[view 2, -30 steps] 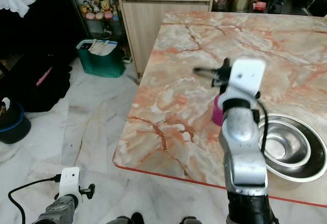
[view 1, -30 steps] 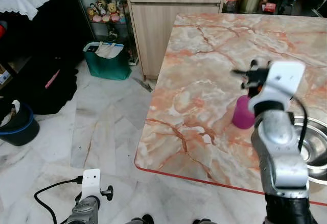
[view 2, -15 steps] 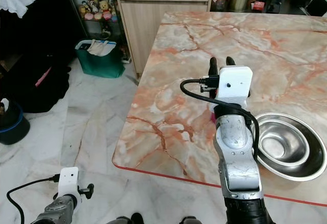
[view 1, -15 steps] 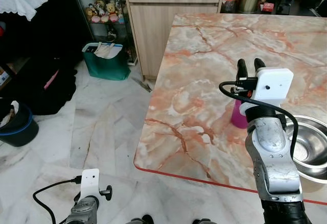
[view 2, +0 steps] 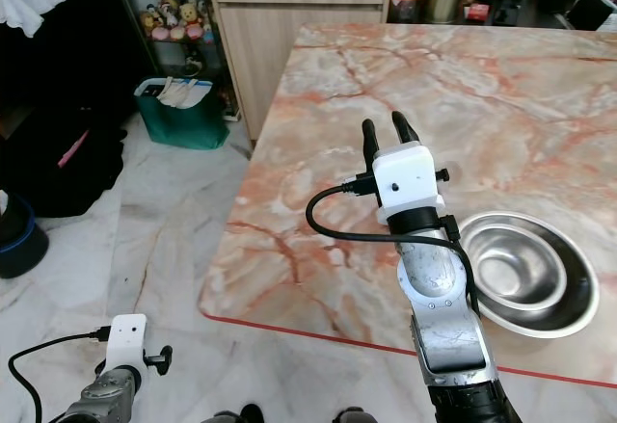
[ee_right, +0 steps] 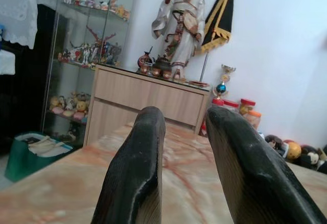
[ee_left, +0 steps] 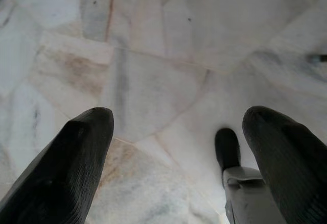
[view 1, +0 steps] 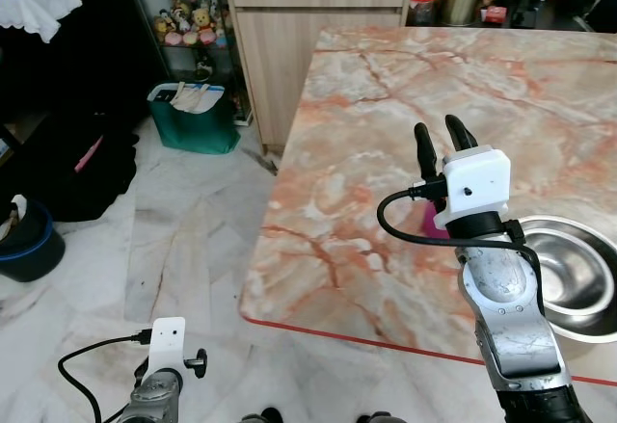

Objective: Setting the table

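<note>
Left gripper: my idle arm hangs low at about 7 o'clock, fingers spread wide over the pale marble floor, grasping nothing.
Green bin: on the floor at 10 o'clock, beside the wooden cabinet.
Table: pink-veined marble top with a red edge, reaching from centre toward 2 o'clock.
Right gripper: raised above the table near centre, fingers pointing toward 12 o'clock, slightly parted, empty.
Pink cup: on the table, mostly hidden behind my right wrist.
Steel bowl: on the table at 4 o'clock, just beside my right forearm.
</note>
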